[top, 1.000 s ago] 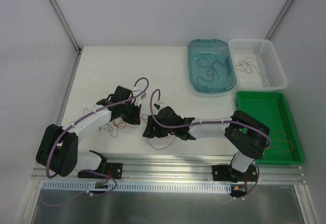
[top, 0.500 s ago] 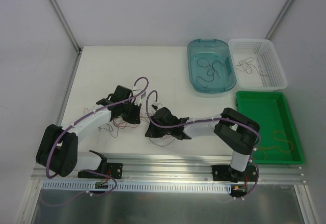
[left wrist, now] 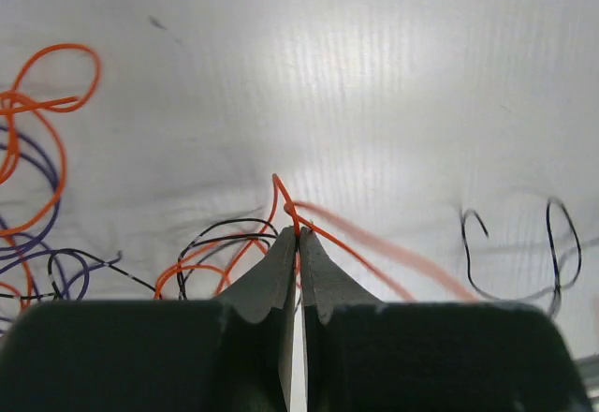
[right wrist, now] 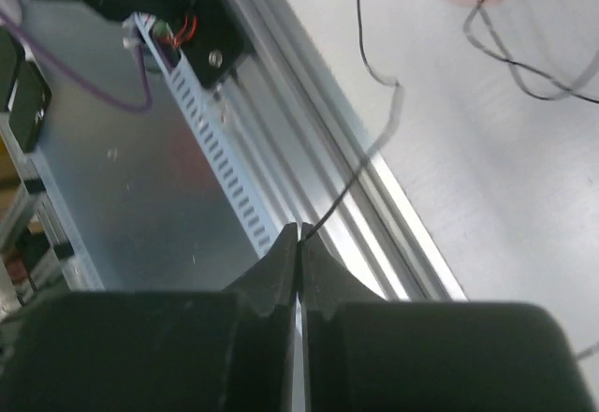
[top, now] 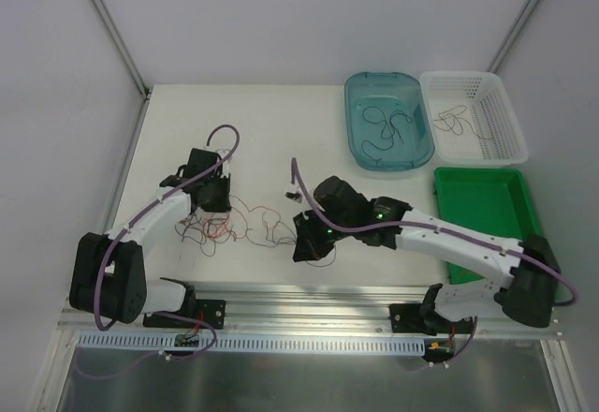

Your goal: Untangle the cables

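Looking down from above, the cables [top: 239, 224] lie in a loose red-and-dark tangle on the table [top: 234, 122], strung between the two grippers. The left gripper [top: 208, 199] sits at the tangle's left end. The right gripper [top: 309, 243] is at its right end, near the table's front edge. From this height I cannot tell how either pair of jaws stands. More strands lie in the teal bin [top: 382, 76] and in the white basket [top: 473, 76]. A green tray [top: 487, 197] sits in front of the basket, partly behind the right arm.

At the left wrist, the left gripper [left wrist: 299, 236] has its jaws pressed together on an orange wire [left wrist: 279, 187]. The wire peaks just above the tips and runs off to the lower right in a blur. Black and purple strands [left wrist: 51, 215] lie at the left, mixed with more orange loops. A separate black wire [left wrist: 560, 204] curls on the table at the right, apart from the rest.

At the right wrist, the right gripper [right wrist: 300, 231] is closed to a hairline on a black strand [right wrist: 328, 211]. The strand rises from the tips, crosses the metal rail [right wrist: 309, 103] and runs on over the table. More black loops [right wrist: 505, 56] lie at the upper right.
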Controlling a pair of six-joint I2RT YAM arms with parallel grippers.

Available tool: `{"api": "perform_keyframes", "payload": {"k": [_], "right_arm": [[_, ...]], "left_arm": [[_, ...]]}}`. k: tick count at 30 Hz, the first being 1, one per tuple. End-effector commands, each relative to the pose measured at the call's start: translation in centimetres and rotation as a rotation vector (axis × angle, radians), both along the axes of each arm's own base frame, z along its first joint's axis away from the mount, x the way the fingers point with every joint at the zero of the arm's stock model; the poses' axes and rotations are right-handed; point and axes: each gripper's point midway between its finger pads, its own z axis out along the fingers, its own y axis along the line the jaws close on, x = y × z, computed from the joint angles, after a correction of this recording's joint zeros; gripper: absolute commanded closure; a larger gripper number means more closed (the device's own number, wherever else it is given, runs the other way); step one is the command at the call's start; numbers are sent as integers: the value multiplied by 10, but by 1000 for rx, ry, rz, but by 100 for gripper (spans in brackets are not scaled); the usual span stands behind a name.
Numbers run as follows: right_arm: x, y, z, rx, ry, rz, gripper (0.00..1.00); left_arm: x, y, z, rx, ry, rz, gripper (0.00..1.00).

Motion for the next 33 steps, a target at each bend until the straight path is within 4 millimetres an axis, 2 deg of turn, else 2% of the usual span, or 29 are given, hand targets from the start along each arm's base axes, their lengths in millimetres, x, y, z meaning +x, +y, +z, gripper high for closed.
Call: {"api": "perform_keyframes", "payload": {"k": [1, 2, 4, 5, 6, 7, 11, 13, 14, 16, 17, 20, 21, 23, 24, 26, 28, 30, 32, 33], "right_arm": [[-25, -69, 20, -114, -16, 110, 99], [-16, -83, 40, -66, -64, 67, 99], [-11, -104, 65, -38, -101, 27, 99], [0, -120, 87, 17, -165, -29, 99], [3, -130, 95, 19, -187, -61, 99], [9, -137, 111, 45, -235, -94, 99], [32, -173, 120, -29, -314, -238, 99], [42, -195, 121, -85, -362, -323, 99], [47, -205, 128, -83, -388, -376, 99], [45, -212, 146, -31, -435, -409, 99], [46, -214, 163, 12, -467, -427, 99], [38, -211, 200, 119, -532, -417, 99], [34, -213, 225, 166, -591, -427, 99], [32, -218, 251, 207, -669, -435, 99], [31, -224, 276, 248, -740, -464, 99], [33, -228, 300, 279, -803, -491, 99], [31, -234, 334, 345, -890, -527, 99], [36, -237, 357, 391, -951, -566, 99], [41, -237, 366, 415, -979, -585, 99], [45, -231, 369, 435, -983, -569, 99]], "left_arm": [[10, 21, 9, 34, -5, 124, 100], [9, 30, 7, 64, 3, 151, 100], [5, 39, 2, 108, 35, 179, 100], [5, 45, -2, 137, 49, 193, 100], [4, 47, -2, 151, 58, 198, 100], [3, 49, -4, 158, 67, 201, 100], [2, 61, -7, 203, 86, 240, 100], [0, 75, -8, 248, 92, 277, 100], [-1, 78, -9, 262, 97, 285, 100], [-1, 80, -10, 261, 103, 296, 100], [-2, 80, -11, 262, 111, 299, 100], [-2, 81, -12, 267, 122, 301, 100], [-2, 82, -13, 271, 126, 303, 100], [-2, 83, -13, 275, 128, 307, 100], [-2, 83, -14, 275, 131, 308, 100], [-2, 83, -15, 276, 134, 313, 100], [-3, 84, -16, 280, 142, 314, 100], [-3, 84, -17, 280, 149, 315, 100], [-3, 84, -17, 280, 151, 317, 100], [-3, 84, -17, 280, 151, 313, 100]]}}
